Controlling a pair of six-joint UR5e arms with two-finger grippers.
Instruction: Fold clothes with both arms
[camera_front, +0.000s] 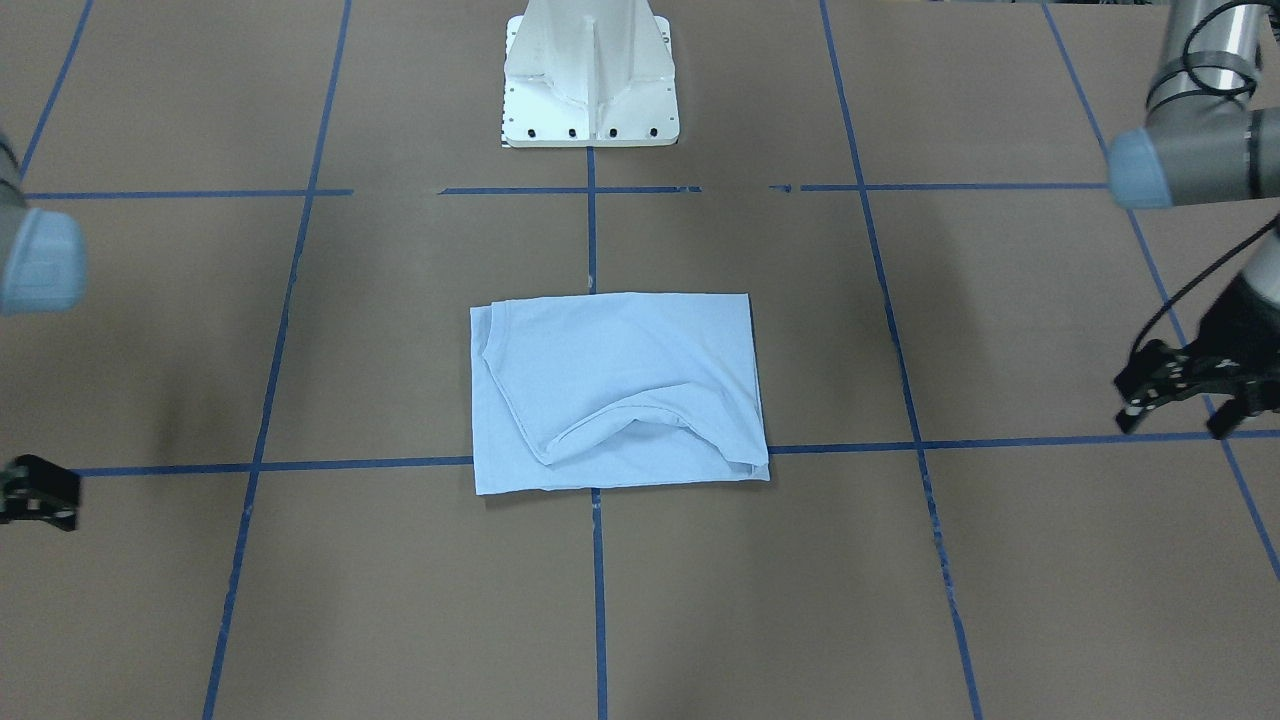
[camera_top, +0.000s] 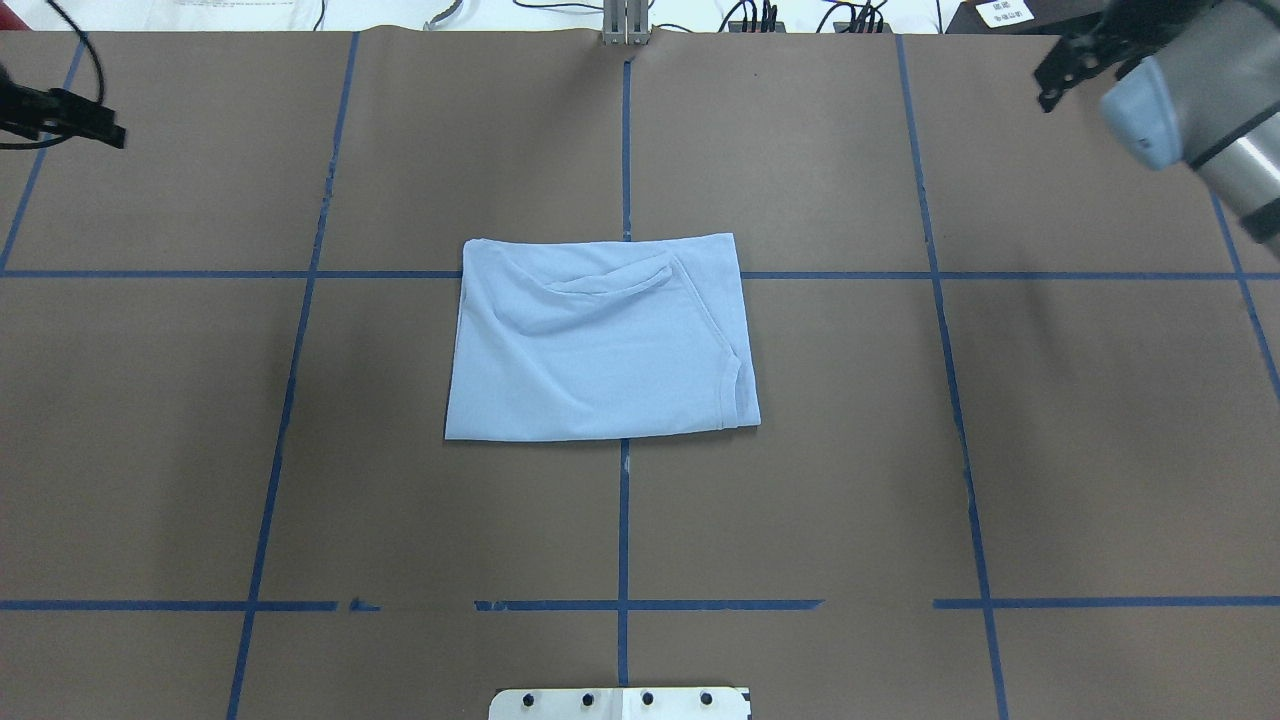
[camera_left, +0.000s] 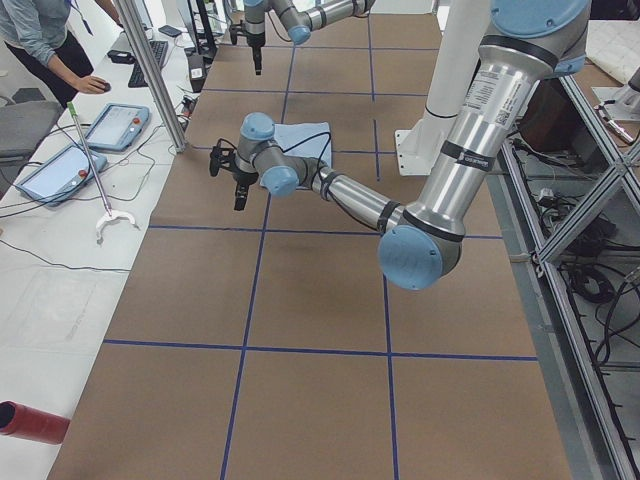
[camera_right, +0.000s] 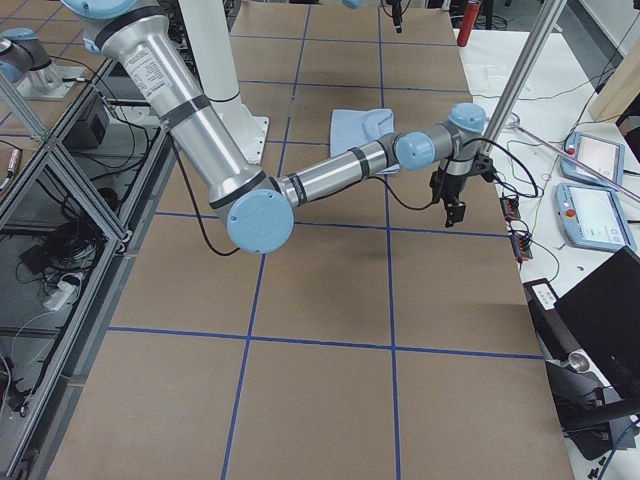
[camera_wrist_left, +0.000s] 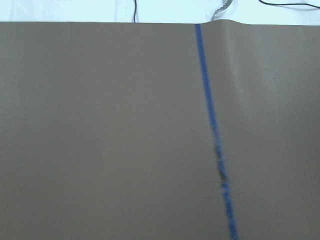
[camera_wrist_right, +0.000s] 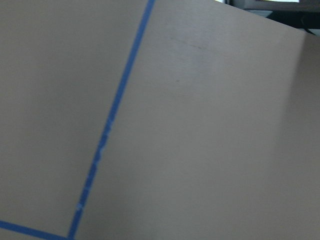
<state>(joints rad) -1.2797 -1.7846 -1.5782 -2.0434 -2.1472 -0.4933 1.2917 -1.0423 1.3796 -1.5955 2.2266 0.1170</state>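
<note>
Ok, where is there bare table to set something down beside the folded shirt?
Bare table lies between the T-shirt and the pedestal base, and on both sides of the T-shirt out to the left gripper and right gripper. Only the centre, under the T-shirt, is taken.

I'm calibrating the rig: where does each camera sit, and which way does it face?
Front-facing: across the table, facing the pedestal; T-shirt centred, left end effector at view's right, right end effector at view's left.
Overhead: behind the robot, looking forward and down; both end effectors at far corners.
Exterior left: table's left end; left arm near.
Exterior right: table's right end; right arm near.
Left wrist: at table and tape; no body.
Right wrist: likewise.
Front-facing and overhead share the T-shirt, mirrored.
</note>
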